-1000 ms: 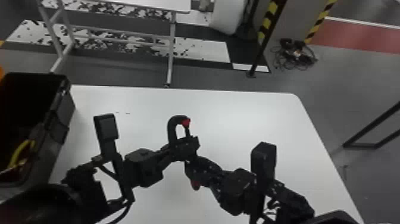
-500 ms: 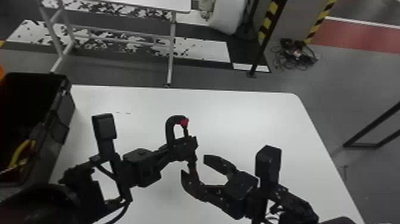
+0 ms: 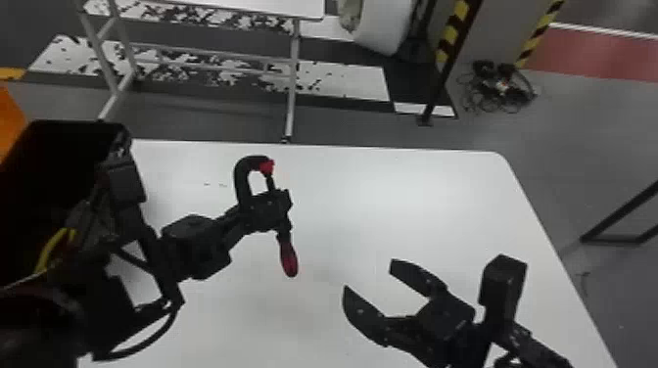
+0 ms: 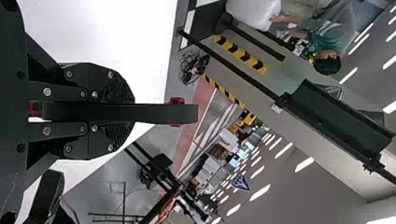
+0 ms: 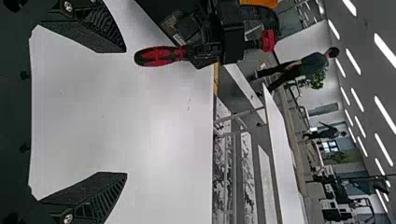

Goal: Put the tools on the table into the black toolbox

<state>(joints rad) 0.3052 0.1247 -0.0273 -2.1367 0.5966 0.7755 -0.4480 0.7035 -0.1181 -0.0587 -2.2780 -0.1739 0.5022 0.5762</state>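
One clamp gripped over the desk, two claws apart

An orange item (image 3: pixel 10 120) shows at the far left edge, beside the black toolbox (image 3: pixel 81 124). The toolbox is open at the top, at the left end of the white desk (image 3: pixel 367 195), and a curved yellow item (image 3: pixel 48 252) lies inside it. Farther back stands a pale-legged table (image 3: pixel 220 7).

To the right of the toolbox, the left claw (image 3: pixel 269 211) is closed around the clamp (image 3: pixel 242 182), its fingers pressed on either side of the black frame. The clamp is held above the desk, outside the toolbox. Its curved frame and red tip (image 3: pixel 267 167) point toward the far edge; its red-and-black handle (image 3: pixel 289 260) hangs out on the near side of the claw.

Farther right, well apart from the clamp, the right claw (image 3: pixel 369 280) is released, its two fingers spread wide over the desk. Beyond the desk's far right corner, a tangle of dark cables (image 3: pixel 504 90) lies on the grey floor near a yellow-and-black striped post (image 3: pixel 453 32).
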